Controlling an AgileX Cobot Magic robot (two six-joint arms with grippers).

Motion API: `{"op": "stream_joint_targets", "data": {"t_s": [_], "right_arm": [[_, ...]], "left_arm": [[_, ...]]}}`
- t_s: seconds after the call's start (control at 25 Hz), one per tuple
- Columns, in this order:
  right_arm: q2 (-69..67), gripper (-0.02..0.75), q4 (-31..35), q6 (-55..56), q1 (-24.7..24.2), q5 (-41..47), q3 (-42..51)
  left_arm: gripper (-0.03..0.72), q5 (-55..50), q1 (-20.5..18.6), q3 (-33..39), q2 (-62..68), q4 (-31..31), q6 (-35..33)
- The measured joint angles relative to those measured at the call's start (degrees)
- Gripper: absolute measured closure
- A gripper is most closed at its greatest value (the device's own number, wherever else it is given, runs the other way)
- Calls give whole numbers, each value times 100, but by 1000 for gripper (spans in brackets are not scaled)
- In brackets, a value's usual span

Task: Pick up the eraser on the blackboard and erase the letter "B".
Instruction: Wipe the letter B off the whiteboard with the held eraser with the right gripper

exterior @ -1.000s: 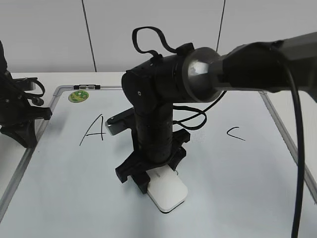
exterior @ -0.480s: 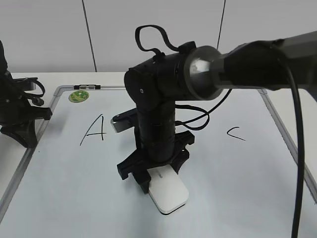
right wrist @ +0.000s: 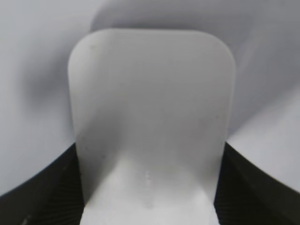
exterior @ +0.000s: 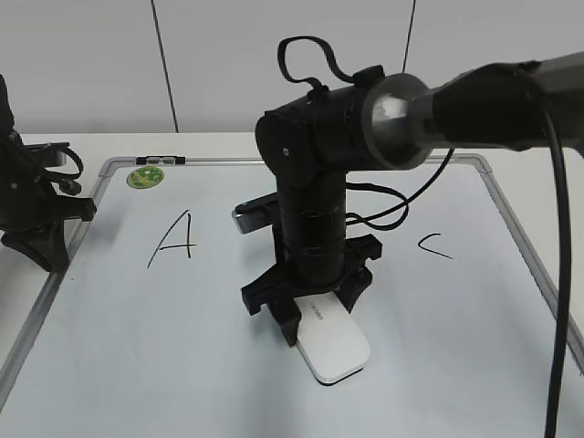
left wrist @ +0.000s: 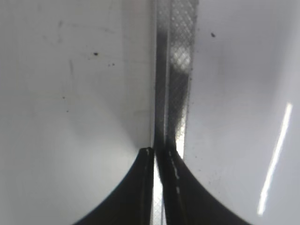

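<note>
The right gripper (exterior: 310,310) is clamped on the eraser (exterior: 336,347), its two fingers (right wrist: 42,187) pressing the eraser's near end from either side while the far end sticks out ahead of them, flat on the whiteboard (exterior: 109,365). The eraser sits between the letters "A" (exterior: 173,240) and "C" (exterior: 434,245). The left gripper (left wrist: 158,157) has its tips pinched together with nothing between them, over the board's frame (left wrist: 176,70).

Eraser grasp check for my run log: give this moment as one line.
right gripper: shut on eraser | eraser on whiteboard | left gripper: shut, over frame | A, C visible; B unseen
</note>
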State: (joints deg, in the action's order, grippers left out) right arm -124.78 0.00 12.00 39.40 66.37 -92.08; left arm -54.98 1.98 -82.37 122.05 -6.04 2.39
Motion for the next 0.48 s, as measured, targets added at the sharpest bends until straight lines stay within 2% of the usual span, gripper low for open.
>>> {"op": "stream_joint_targets", "data": {"t_s": [0.48], "right_arm": [[0,214,-436,5,-839,159,-9]], "left_arm": [[662,0,0,0,0,4,0]]}}
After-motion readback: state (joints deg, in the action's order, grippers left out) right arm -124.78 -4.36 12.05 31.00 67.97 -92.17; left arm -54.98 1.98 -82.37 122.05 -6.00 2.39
